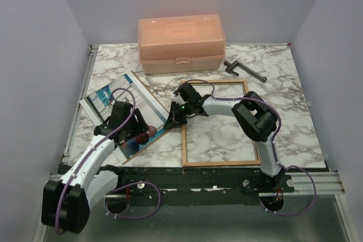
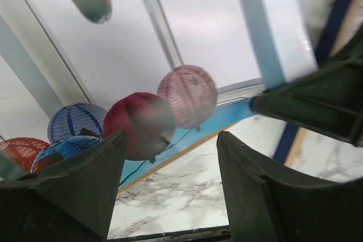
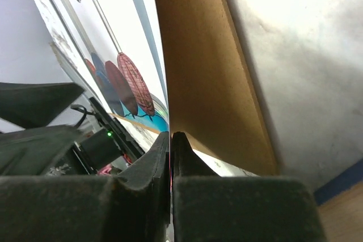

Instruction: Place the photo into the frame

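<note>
The photo (image 1: 116, 103), a glossy print with red and blue balloons (image 2: 187, 38), lies at the table's left on a brown backing board (image 1: 150, 92). My right gripper (image 1: 172, 120) reaches left across the frame's corner. It is shut on the photo's right edge (image 3: 127, 83), which rises edge-on from the pinched jaws (image 3: 171, 134), with the brown board (image 3: 210, 72) just beside it. My left gripper (image 1: 136, 137) hovers open over the photo's near corner (image 2: 171, 137), holding nothing, with marble showing between its fingers. The frame (image 1: 221, 164) lies tan back up at centre right, marble showing through its opening.
A peach plastic box (image 1: 181, 43) stands shut at the back centre. A black metal handle (image 1: 244, 71) lies right of it. White walls close in the left, right and back. My right gripper sits close to my left gripper.
</note>
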Available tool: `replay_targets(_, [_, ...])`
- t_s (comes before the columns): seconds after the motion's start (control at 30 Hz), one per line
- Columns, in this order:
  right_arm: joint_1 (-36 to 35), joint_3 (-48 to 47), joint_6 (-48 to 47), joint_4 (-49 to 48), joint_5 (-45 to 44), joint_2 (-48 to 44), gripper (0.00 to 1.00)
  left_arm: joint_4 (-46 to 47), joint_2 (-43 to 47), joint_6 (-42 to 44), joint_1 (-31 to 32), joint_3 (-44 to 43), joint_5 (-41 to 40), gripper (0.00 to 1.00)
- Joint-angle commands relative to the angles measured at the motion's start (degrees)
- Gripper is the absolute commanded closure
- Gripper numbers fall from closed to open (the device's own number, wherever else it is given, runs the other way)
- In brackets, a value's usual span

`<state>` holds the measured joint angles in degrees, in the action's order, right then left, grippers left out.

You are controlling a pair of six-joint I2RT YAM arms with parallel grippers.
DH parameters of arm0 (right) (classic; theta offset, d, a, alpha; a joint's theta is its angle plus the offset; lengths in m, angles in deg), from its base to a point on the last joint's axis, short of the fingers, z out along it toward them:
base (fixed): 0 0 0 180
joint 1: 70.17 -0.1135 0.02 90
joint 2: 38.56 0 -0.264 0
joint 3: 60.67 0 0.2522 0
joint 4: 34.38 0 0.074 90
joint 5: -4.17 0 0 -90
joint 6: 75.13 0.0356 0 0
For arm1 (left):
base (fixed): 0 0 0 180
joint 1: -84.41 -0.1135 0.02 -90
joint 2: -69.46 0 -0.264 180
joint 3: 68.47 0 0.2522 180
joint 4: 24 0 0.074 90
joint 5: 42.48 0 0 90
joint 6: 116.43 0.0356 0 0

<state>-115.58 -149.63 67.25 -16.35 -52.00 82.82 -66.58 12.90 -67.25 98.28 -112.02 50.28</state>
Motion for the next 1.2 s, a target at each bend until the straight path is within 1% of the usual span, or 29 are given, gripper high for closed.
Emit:
replay_targets(0.0, [-0.4,1.3,-2.5,3.8,-2.9,-4.8,0.98,1.7,9.5,0.7,-0.2,0.3,3.4,0.33])
replay_targets(0.03, [-0.4,2.1,-3.0,4.6,-3.6,-6.1,0.99,1.9,11.2,0.4,-0.2,0.3,3.5,0.32])
replay_targets(0.13, [-0.4,4.5,-4.5,6.7,-5.9,-10.7,0.99,2.9,15.7,-0.5,-0.2,0.5,4.5,0.32])
replay_targets(0.27, [-0.4,9.2,-6.2,11.2,-9.3,-18.1,0.99,3.0,18.2,-1.2,-0.2,0.4,5.5,0.31])
replay_targets(0.43, [-0.4,18.7,-6.3,15.1,-12.4,-30.0,0.99,2.5,17.9,-1.5,-0.2,-0.1,5.6,0.31])
replay_targets(0.57, [-0.5,27.9,-5.3,18.7,-15.7,-40.0,0.99,2.9,17.2,-1.7,-0.2,0.1,5.7,0.30])
replay_targets(0.7, [-0.6,35.6,-3.5,21.6,-17.5,-49.5,0.95,3.7,16.0,-1.8,-0.2,0.4,5.9,0.30])
replay_targets(0.73, [-0.6,36.9,-3.1,21.9,-17.7,-51.6,0.92,4.0,15.8,-1.9,-0.2,0.5,6.0,0.30])
replay_targets(0.77, [-0.6,38.7,-2.5,21.9,-17.7,-53.1,0.88,4.4,15.5,-2.1,-0.2,0.6,6.3,0.30])
replay_targets(0.8, [-0.6,39.8,-2.3,22.0,-17.5,-54.6,0.81,4.7,15.3,-2.1,-0.2,0.7,6.4,0.30])
replay_targets(0.83, [-0.6,40.6,-2.3,22.1,-17.6,-55.6,0.72,5.1,15.2,-2.2,-0.2,0.8,6.6,0.30])
replay_targets(0.87, [-0.6,41.1,-2.4,22.5,-18.0,-56.3,0.65,5.3,15.1,-2.1,-0.2,0.9,6.7,0.30])
replay_targets(0.9, [-0.6,41.2,-2.8,23.1,-19.2,-56.6,0.56,5.3,15.1,-2.1,-0.2,1.0,6.7,0.30])
replay_targets(1.0, [-0.6,39.2,-4.3,26.7,-25.0,-55.3,0.38,5.3,15.1,-2.1,-0.2,1.1,6.8,0.30])
replay_targets(1.1, [-0.6,34.9,-7.0,30.9,-30.3,-51.9,0.28,5.1,15.1,-1.9,-0.2,1.1,6.8,0.30])
replay_targets(1.17, [-0.5,32.2,-8.7,32.4,-33.4,-49.8,0.24,5.1,14.9,-1.8,-0.2,1.1,6.9,0.30])
